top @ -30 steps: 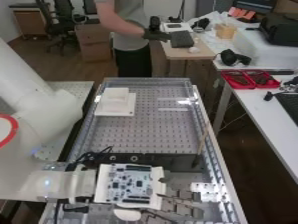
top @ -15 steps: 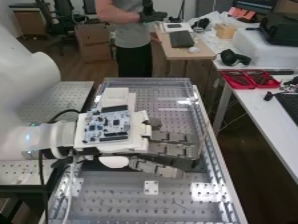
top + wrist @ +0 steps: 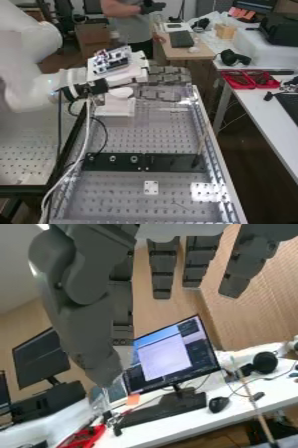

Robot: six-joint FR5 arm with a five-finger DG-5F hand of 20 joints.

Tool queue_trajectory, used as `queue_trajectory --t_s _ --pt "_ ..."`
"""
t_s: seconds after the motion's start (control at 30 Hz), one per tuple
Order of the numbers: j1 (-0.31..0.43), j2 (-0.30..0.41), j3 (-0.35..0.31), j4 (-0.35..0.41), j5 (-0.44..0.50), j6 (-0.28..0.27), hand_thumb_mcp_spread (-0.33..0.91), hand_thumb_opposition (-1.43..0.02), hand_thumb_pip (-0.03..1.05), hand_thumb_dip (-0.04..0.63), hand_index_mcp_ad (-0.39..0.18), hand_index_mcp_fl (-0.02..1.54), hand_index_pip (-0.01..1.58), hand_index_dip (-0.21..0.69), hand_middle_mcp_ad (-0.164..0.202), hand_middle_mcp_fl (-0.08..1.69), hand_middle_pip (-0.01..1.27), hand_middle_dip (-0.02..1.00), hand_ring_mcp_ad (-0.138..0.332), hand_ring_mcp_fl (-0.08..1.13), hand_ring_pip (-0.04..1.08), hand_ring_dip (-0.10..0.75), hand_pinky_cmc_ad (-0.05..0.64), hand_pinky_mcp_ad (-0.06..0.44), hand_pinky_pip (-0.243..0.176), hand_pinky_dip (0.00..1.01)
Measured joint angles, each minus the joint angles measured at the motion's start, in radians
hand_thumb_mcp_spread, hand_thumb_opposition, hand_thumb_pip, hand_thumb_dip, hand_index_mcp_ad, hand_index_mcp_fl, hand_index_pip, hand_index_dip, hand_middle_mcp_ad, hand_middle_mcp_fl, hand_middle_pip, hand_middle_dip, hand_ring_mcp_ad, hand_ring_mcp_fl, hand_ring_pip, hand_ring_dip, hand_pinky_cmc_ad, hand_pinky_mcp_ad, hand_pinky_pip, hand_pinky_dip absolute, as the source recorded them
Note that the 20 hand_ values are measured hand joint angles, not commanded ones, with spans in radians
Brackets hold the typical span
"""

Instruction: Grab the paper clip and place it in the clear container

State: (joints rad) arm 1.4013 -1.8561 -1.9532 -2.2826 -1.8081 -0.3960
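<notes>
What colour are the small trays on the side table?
The trays are red, clearest in the high view.

Into the high view from the upper left the white robot arm [image 3: 32, 42] is brought, bent at its joints, and its wrist [image 3: 66, 80] is levelled out sideways. Beyond it the dark grey hand [image 3: 166, 76] is held up, its back turned upward at a slight tilt, with the white housing [image 3: 138, 61] and the circuit board [image 3: 111, 60] carried on top. The fingers [image 3: 161, 93] are stretched out straight, pointed away from the wrist. In the wrist view, too, they are seen extended and spread, and the thumb [image 3: 88, 324] is held out long beside them.
</notes>
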Motion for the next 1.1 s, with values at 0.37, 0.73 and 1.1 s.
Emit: queue_trajectory --t_s 0.37,0.73,1.1 --pt "0.218 0.039 -0.043 0.032 0.247 -0.052 0.54 -0.94 0.55 0.269 -0.202 0.65 1.34 0.075 0.075 0.14 0.13 0.19 0.113 0.01 0.10 0.113 0.321 0.272 -0.005 0.19" --pt "0.364 -0.026 0.016 -0.024 0.401 -0.060 0.53 -0.94 0.55 0.269 -0.202 0.66 1.34 0.075 0.075 0.14 0.13 0.19 0.113 0.01 0.10 0.113 0.321 0.272 -0.005 0.19" --pt "0.396 -0.137 0.106 -0.101 0.452 -0.066 0.54 -0.95 0.55 0.269 -0.202 0.66 1.34 0.075 0.075 0.14 0.13 0.19 0.113 0.01 0.10 0.113 0.321 0.272 -0.005 0.19"
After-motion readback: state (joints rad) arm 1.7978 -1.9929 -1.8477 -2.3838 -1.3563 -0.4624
